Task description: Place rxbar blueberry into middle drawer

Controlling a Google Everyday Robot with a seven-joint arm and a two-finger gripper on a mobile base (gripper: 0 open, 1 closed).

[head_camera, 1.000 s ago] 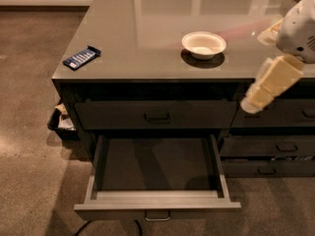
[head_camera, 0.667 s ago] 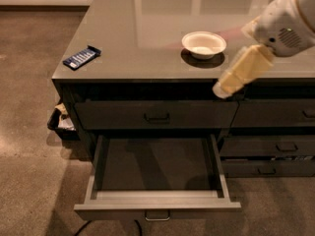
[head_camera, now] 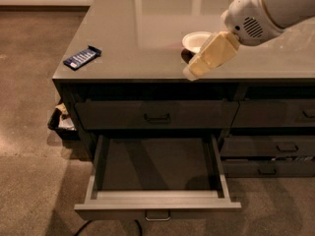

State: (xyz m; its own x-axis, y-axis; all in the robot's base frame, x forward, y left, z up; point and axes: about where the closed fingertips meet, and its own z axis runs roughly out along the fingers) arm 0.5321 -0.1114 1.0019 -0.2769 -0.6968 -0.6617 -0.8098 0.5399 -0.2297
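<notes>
The rxbar blueberry (head_camera: 82, 57), a small flat dark blue bar with white print, lies on the grey countertop near its left front corner. The middle drawer (head_camera: 157, 198) is pulled out below, with a dark floor, pale rims and a small metal handle; nothing lies in it. My gripper (head_camera: 193, 72) hangs from the white arm coming in from the upper right. It is above the counter's front edge, in front of the white bowl, far to the right of the bar.
A round white bowl (head_camera: 195, 40) stands on the countertop (head_camera: 147, 28), partly hidden by the gripper. A shut drawer front with a black handle (head_camera: 157, 116) is above the open drawer. Narrower drawer fronts (head_camera: 275, 146) are at the right. A dark bin (head_camera: 61, 122) stands at the cabinet's left.
The arm and gripper have swung leftward across the counter, from the right edge to in front of the bowl. The bar, bowl and drawer have not moved.
</notes>
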